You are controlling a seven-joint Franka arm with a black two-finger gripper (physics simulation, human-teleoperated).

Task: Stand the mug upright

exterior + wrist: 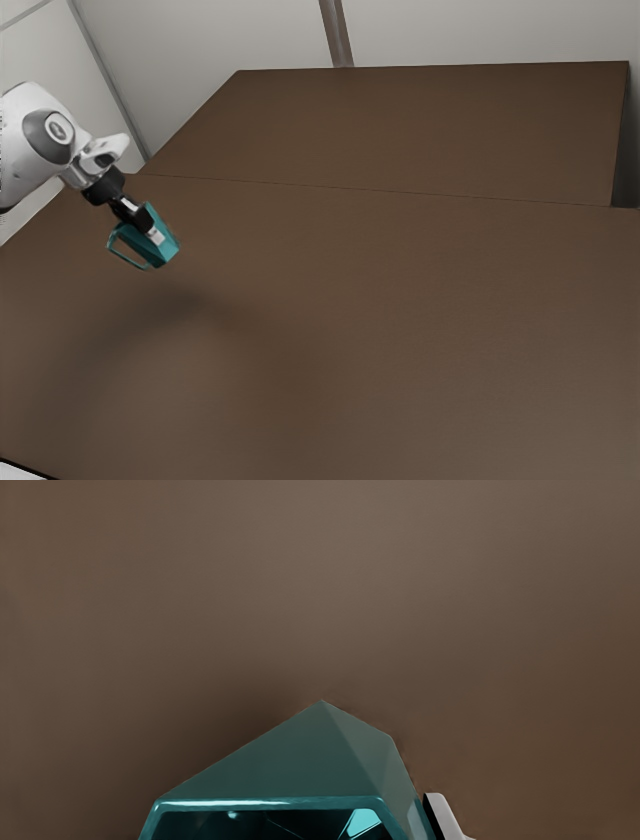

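The gripper (152, 234) grips the teal mug (167, 251), its fingers closed against the mug's walls, near the exterior view's left. The white arm (38, 148) reaches in from that side, slanting downward to the mug. The mug is tilted, held above the brown desk (420, 330), with a soft dark shadow (182, 300) on the desk apart from it.

The exterior view gives the mug's handle (127, 259), a thin angular loop standing out from the body toward the exterior view's left. It also gives a pale fingertip lying against the mug's near face, a fine seam (400, 190) running across the desk, and one far corner of the desk with a pale grey surface (460, 30) beyond.

The wrist view gives the mug's mouth instead: a glossy rim (270, 802) with straight sides, a dark inside with bright glints, and faceted outer walls that meet in a point away from the mouth. Beside one of those walls stands a light-grey finger (445, 815) with a black inner face, pressed to the mug.
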